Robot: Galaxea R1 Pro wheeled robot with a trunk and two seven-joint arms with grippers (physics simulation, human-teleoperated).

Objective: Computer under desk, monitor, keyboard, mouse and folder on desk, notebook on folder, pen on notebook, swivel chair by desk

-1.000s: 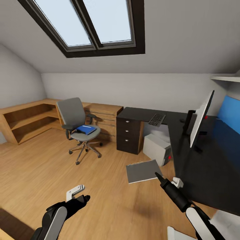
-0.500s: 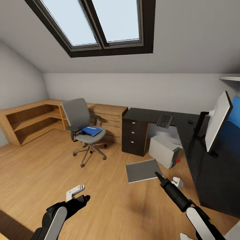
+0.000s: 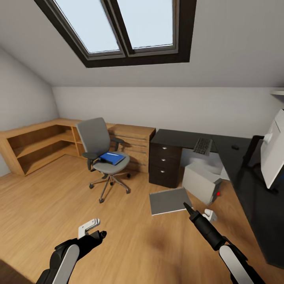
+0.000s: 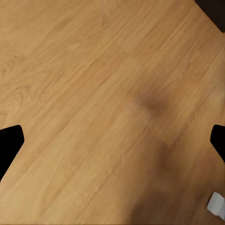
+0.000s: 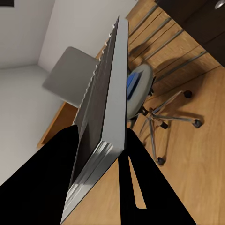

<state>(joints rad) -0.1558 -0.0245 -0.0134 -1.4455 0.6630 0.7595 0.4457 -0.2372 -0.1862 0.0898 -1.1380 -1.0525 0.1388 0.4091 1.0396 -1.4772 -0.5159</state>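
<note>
Though cut off by the frame edge, monitor (image 3: 275, 157) stands on black bench (image 3: 240, 165). Thin grey notebook (image 3: 169, 201) pinched edge-on by right gripper (image 3: 188, 208), lying near level, long axis pointing toward swivel chair (image 3: 103, 157) bearing blue folder (image 3: 112, 157). Left gripper (image 3: 94, 228) spread wide above floor (image 3: 59, 205).

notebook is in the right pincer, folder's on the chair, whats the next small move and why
Probably roll toward the swivel chair and bring the open left pincer to the folder. The right pincer is shut on the notebook, which must go on top of the folder, and the folder lies on the seat, not on the desk.
</note>
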